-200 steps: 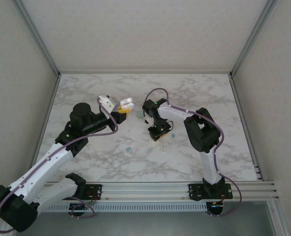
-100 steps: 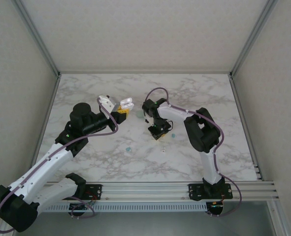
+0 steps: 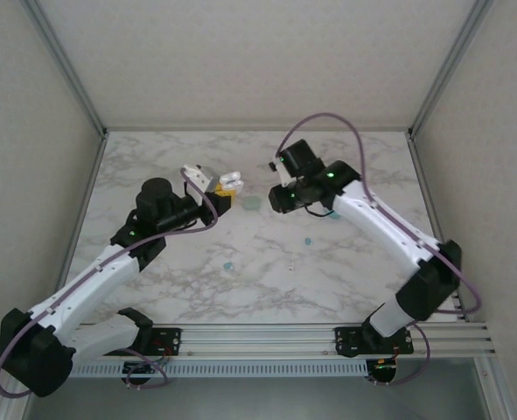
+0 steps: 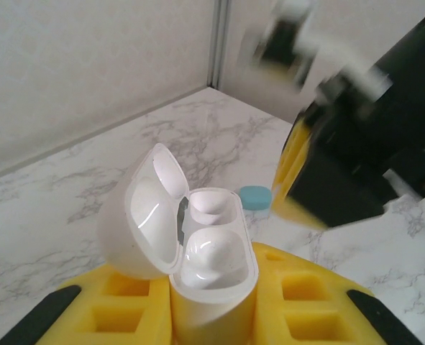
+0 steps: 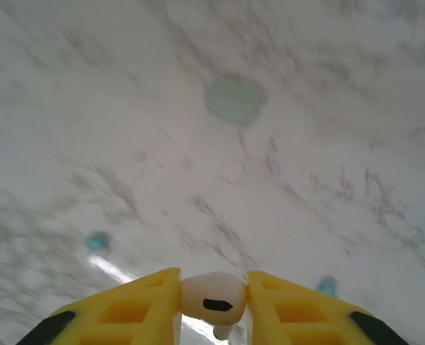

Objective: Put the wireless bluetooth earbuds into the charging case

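White charging case point(image 4: 212, 241) clamped upright between the yellow fingers point(image 4: 309, 295) of the left gripper point(image 4: 208, 287). Lid point(image 4: 144, 215) swung open toward the left of the wrist frame, both moulded wells facing up. Hard to tell whether either well is filled. Seen from overhead, raised above the marble table point(image 3: 153, 166), left of centre.

Narrowly closed right gripper point(image 5: 213, 282), its yellow fingers pinching a white earbud point(image 5: 211, 296) at the bottom centre of its wrist frame. Dark slot on the bud's face, stem pointing down. Same gripper blurred in the upper right of the left wrist frame, near the open case but apart from it.

Loose on the marble: a pale green round piece point(image 5: 234, 99) at upper centre of the right wrist frame. Small teal pieces point(image 3: 308, 241) at mid-table in the overhead view, another point(image 3: 228, 265) to the lower left. Tiny white bit point(image 3: 290, 267) between the two, slightly lower.
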You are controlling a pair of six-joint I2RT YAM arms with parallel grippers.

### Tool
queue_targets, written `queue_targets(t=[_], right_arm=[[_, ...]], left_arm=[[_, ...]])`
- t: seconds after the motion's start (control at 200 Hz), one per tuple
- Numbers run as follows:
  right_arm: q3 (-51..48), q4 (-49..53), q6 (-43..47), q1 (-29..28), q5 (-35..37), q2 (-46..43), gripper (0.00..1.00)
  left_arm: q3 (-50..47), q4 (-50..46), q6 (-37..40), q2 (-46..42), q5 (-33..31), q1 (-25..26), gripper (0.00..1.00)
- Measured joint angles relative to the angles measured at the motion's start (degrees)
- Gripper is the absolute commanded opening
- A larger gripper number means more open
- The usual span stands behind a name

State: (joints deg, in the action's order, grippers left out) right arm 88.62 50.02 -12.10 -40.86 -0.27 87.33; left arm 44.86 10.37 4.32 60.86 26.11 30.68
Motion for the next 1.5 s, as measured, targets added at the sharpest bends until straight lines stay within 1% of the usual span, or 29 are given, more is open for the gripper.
queue_targets(t=[0.205,0.35,0.471,0.646,1.066,1.502], right_arm=[[2.6,-5.3,-3.2,-0.3,-2.7,-6.5,0.29],[2.6,-9.1,-4.4,-0.8,-4.9,-8.4,0.29],[2.5,-11.6,-5.3,-1.1,-7.4,-8.4,0.29],[2.4,-12.9,-5.6,-1.2,-8.8,-7.8,0.28],[0.8,-14.7,-5.5,-1.2,-8.7,-5.4,0.28],[-1.5,-17.3,-5.0,-1.5,-8.2,-4.8,0.27]], left_arm=[[0.0,4.2,-2.0,3.7,0.4,2.5,0.15],[0.3,5.6,-2.2,5.6,0.6,4.1,0.15],[0.9,6.2,-2.2,6.2,0.6,4.9,0.15],[1.7,7.2,-2.2,6.3,0.9,5.3,0.15],[2.4,7.5,-2.0,6.3,2.1,5.7,0.15],[2.4,7.4,-2.7,6.3,1.6,5.9,0.14]])
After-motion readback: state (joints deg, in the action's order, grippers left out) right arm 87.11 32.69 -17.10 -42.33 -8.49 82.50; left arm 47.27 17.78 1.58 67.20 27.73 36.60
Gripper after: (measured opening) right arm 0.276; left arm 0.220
